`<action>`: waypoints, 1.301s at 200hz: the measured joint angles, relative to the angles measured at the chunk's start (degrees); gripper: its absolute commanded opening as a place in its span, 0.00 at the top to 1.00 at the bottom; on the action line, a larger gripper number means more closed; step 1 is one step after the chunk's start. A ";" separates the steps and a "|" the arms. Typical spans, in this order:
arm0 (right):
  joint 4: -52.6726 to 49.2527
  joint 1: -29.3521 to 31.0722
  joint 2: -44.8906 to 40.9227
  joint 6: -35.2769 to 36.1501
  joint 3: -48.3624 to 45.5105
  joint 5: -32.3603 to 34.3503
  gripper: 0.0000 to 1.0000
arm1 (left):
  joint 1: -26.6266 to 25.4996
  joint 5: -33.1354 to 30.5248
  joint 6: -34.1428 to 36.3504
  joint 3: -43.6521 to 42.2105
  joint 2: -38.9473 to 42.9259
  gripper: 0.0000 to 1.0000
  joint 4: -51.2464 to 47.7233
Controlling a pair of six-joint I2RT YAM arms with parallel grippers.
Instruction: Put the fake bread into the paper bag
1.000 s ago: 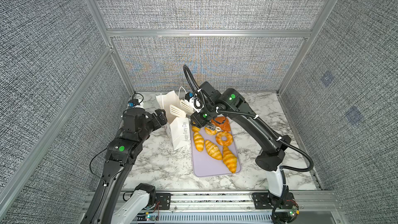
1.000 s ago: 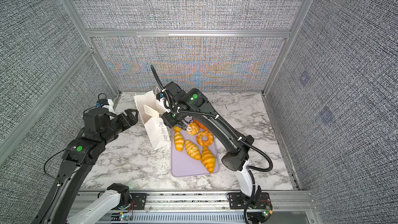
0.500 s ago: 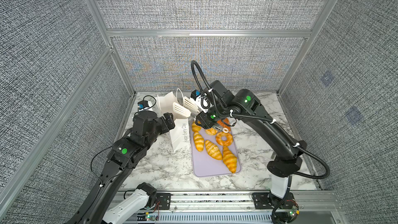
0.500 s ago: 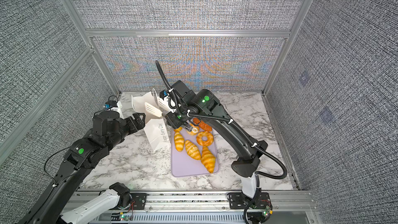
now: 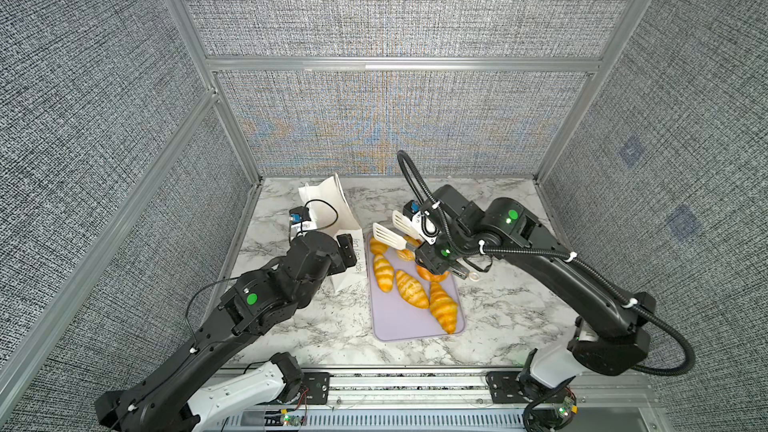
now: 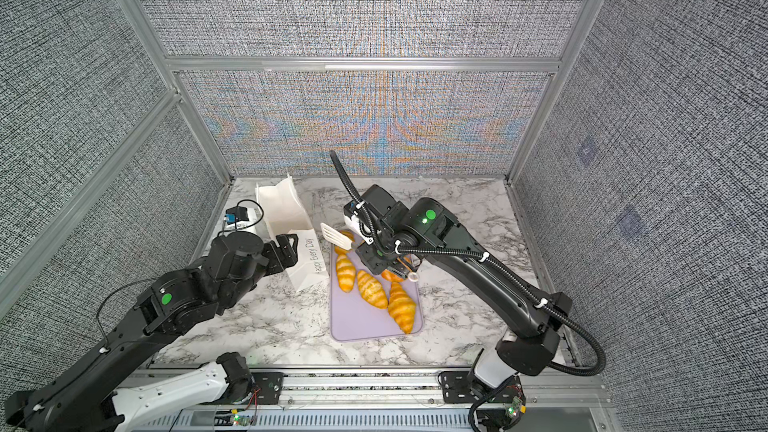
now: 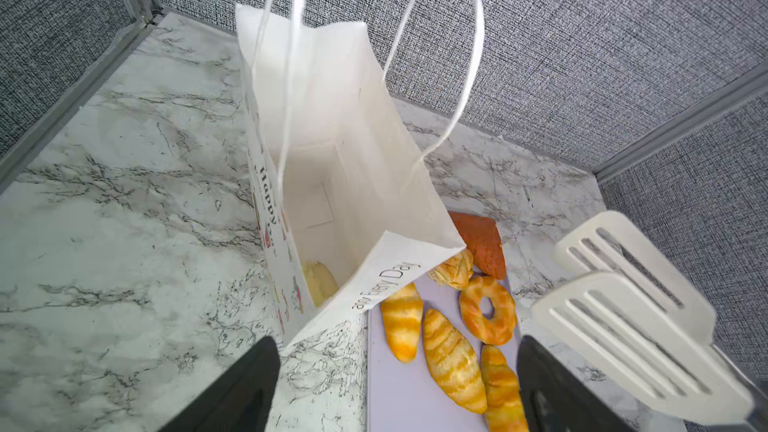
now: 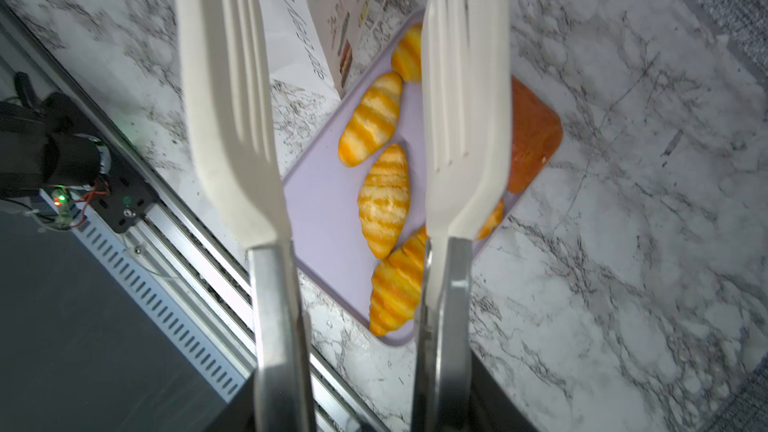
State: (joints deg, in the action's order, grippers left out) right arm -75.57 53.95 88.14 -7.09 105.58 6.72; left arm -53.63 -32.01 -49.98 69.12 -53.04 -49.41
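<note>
The white paper bag (image 5: pixel 332 209) (image 6: pixel 286 209) (image 7: pixel 332 139) stands open at the back left, with one pale piece of fake bread (image 7: pixel 318 284) on its bottom. On the lilac tray (image 5: pixel 399 326) (image 8: pixel 320 201) beside it lie four striped croissants (image 5: pixel 411 288) (image 6: pixel 372 288), a ring doughnut (image 7: pixel 488 309), a bun (image 7: pixel 455 270) and a reddish wedge (image 8: pixel 532 139). My right gripper (image 5: pixel 434 261) (image 8: pixel 361 405) is shut on the metal arms of white slotted tongs (image 5: pixel 386 236) (image 7: pixel 640 334). The tong blades hang apart and empty over the tray's far end. My left gripper (image 5: pixel 347 251) (image 7: pixel 399 392) is open beside the bag's near corner.
Marble tabletop (image 5: pixel 316 326) enclosed by grey fabric walls with aluminium posts. A metal rail (image 5: pixel 395 384) runs along the front edge. The right arm's cable (image 5: pixel 411 184) loops up above the tray.
The right arm has carried the tongs from the bag's mouth to the right, over the tray. The left gripper has moved in closer to the bag.
</note>
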 measured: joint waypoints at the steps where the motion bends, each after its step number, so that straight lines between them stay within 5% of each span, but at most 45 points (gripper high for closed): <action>1: 0.00 0.00 -0.11 -0.02 -0.24 0.07 0.49 | -0.22 -0.11 -0.09 0.04 -0.07 0.09 -0.07; 111: -1.05 -4.28 -16.61 -9.62 -30.77 3.26 0.49 | -33.22 -17.59 -25.31 4.24 -16.13 0.01 -12.44; 195: -2.56 -3.30 -20.70 -17.68 -42.62 -2.01 0.46 | -34.88 -15.34 -33.29 -10.62 -14.82 0.01 -4.15; 260: -3.87 1.64 -21.29 -23.41 -46.69 -5.38 0.42 | -34.88 -11.41 -35.08 -13.27 -20.33 0.01 0.46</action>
State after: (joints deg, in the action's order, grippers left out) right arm -79.44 55.59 66.85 -30.50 58.89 1.34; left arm -88.51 -43.42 -85.06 55.86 -73.36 -48.95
